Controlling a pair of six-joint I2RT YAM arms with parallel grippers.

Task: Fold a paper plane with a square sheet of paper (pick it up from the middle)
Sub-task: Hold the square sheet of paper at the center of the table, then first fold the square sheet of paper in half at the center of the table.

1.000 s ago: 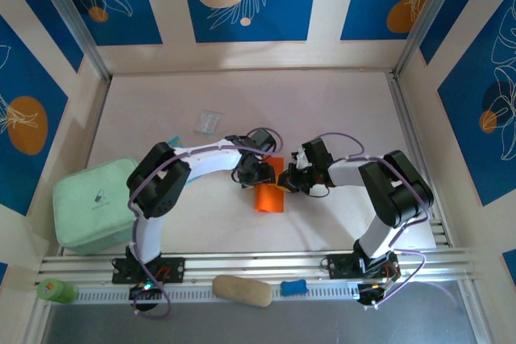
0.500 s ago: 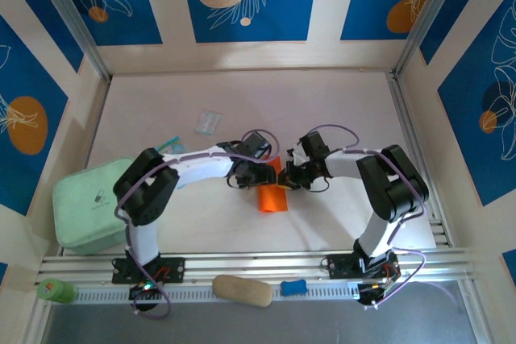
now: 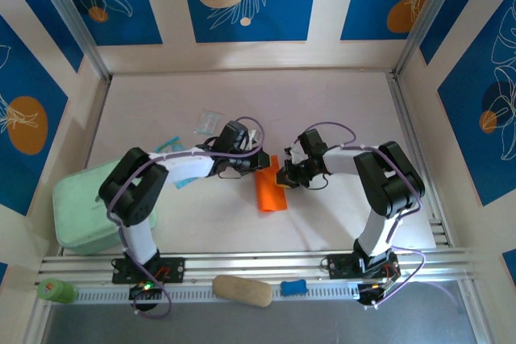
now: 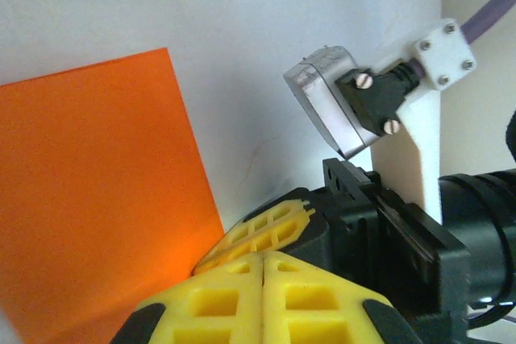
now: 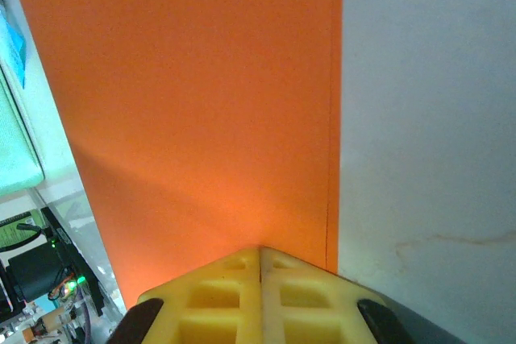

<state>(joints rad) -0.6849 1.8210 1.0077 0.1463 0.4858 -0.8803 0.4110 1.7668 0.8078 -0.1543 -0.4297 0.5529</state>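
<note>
The square sheet of paper lies on the white table as a bright orange folded rectangle between my two arms. My right gripper is shut, and its yellow tips rest on the paper's right edge, next to a doubled edge. My left gripper is shut with nothing between its jaws. It sits just off the paper's far left corner. In the left wrist view its closed tips are close to the right gripper's fingers, and the paper is on the left.
A mint green pad sits at the left edge. A blue-and-white packet and a clear wrapper lie behind the left arm. On the front rail are a beige lump, a blue piece and a green bottle.
My left arm has risen and its jaws have closed empty. The paper now lies longer and flatter. The right gripper has stayed shut on the paper's right edge.
</note>
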